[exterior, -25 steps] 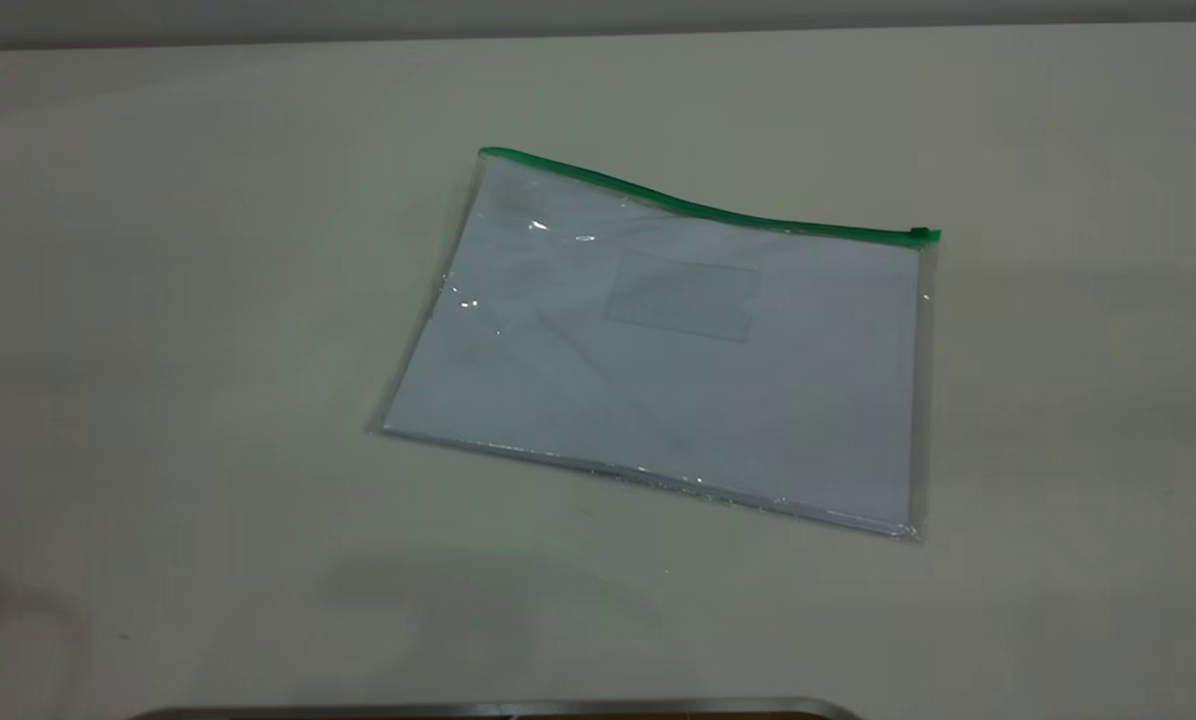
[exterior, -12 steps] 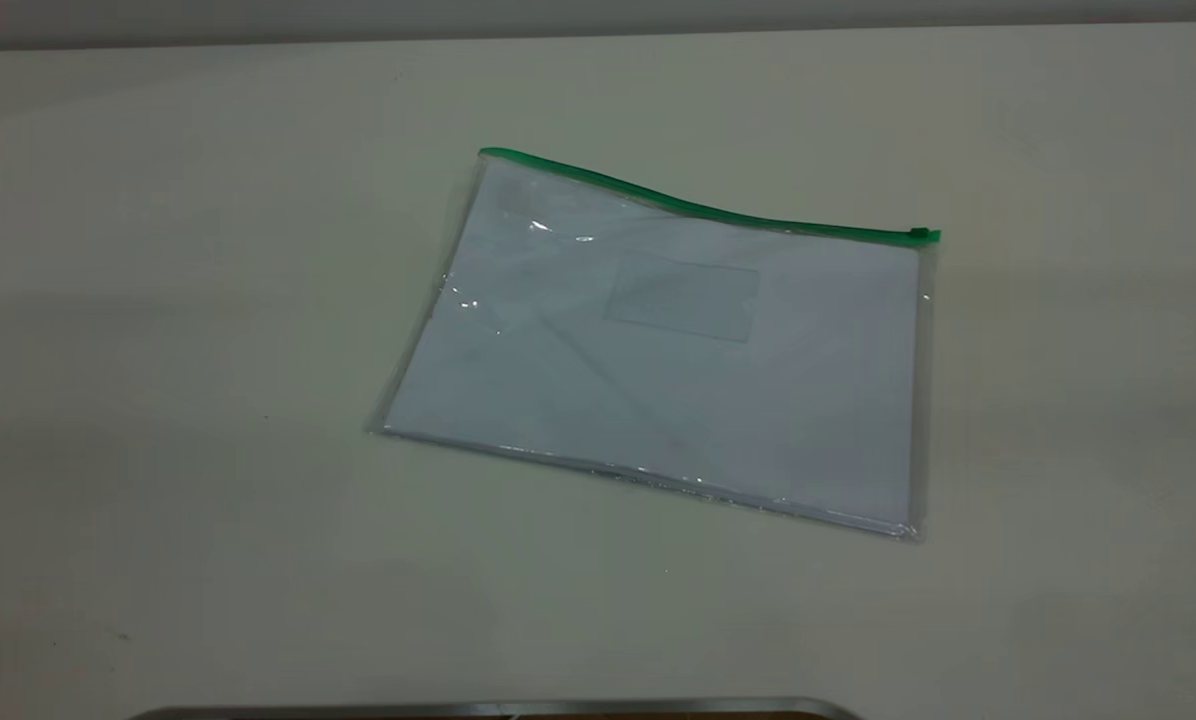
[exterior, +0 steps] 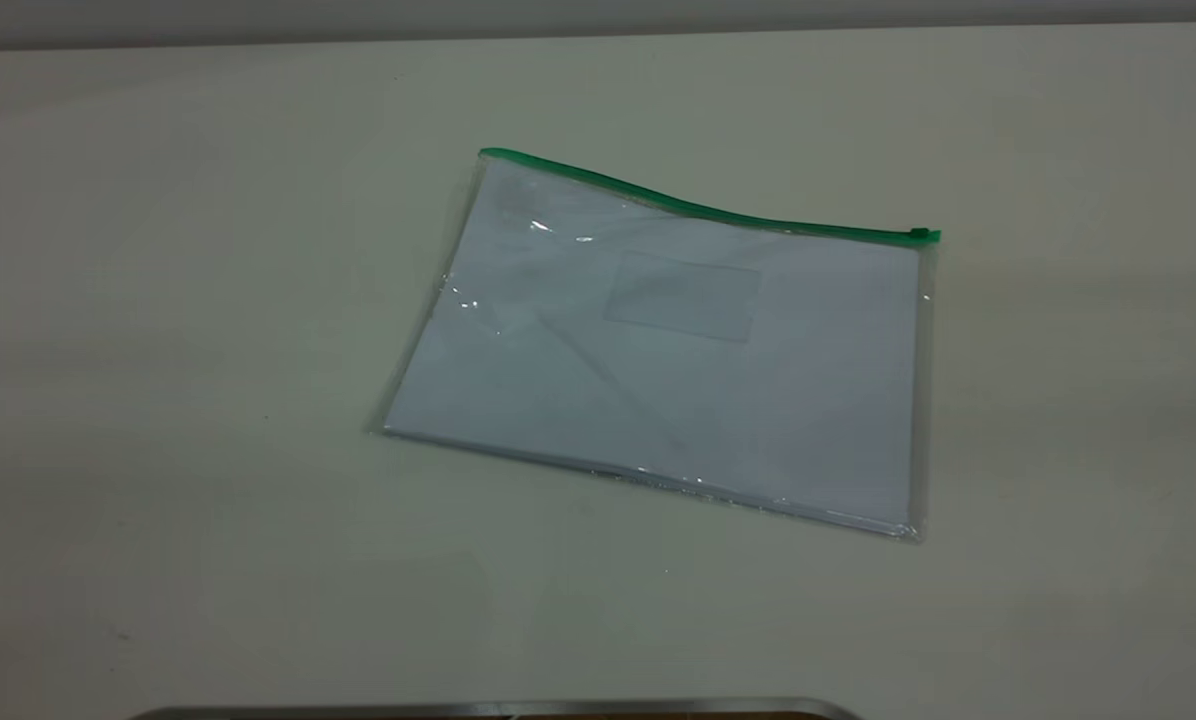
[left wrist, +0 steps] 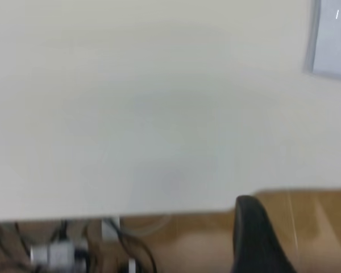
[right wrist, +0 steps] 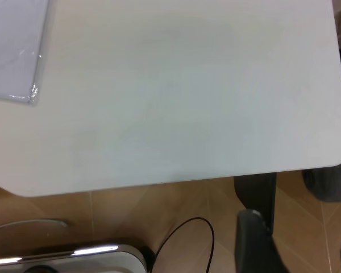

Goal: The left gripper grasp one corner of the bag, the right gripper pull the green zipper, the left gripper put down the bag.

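Bag: one, flat mid-table, bare top on all sides, well apart from both grippers.
Zipper: one slider, at green strip's right end.
Left gripper: off the table edge, fingers spread, holding nothing.
Right gripper: beyond table edge, fingers spread, holding nothing.

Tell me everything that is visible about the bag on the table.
The bag is a flat, rectangular pouch of clear, slightly crinkled plastic, with white paper sheets inside and a faint rectangular card pocket on its face. A thin green zip strip runs along its far long edge, bowed upward toward the left end, with the green zipper slider at the right end. It lies on the pale table, turned at an angle. Nothing else touches it.
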Robot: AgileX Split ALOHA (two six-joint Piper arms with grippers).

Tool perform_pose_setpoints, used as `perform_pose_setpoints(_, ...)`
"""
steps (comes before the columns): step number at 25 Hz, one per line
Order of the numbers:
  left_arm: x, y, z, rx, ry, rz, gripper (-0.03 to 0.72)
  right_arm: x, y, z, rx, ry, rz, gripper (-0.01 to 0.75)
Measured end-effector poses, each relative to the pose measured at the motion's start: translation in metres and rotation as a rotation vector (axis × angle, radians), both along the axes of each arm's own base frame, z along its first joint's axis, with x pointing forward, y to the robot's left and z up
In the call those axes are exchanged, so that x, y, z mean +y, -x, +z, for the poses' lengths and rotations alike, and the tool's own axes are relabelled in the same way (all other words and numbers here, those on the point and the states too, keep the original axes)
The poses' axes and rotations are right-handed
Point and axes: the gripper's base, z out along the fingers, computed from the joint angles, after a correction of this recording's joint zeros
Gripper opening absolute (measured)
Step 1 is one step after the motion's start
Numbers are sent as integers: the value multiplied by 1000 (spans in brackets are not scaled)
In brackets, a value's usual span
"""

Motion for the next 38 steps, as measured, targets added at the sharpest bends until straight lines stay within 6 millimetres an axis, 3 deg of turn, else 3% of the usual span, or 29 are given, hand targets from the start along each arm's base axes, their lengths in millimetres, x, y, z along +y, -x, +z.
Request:
perform_pose_setpoints(7, -2, 20, -2, -120, -8, 1, 450, -1, 6, 3, -51, -6, -3, 402)
perform_pose_setpoints(17, -1, 21, -3, -117, -4, -63, 450, -8, 70, 12, -470, -48, -45, 402)
perform_pose_setpoints(38, -1, 21, -3, -115, -3, -79, 450, -8, 72, 12, -468, -46, -54, 402)
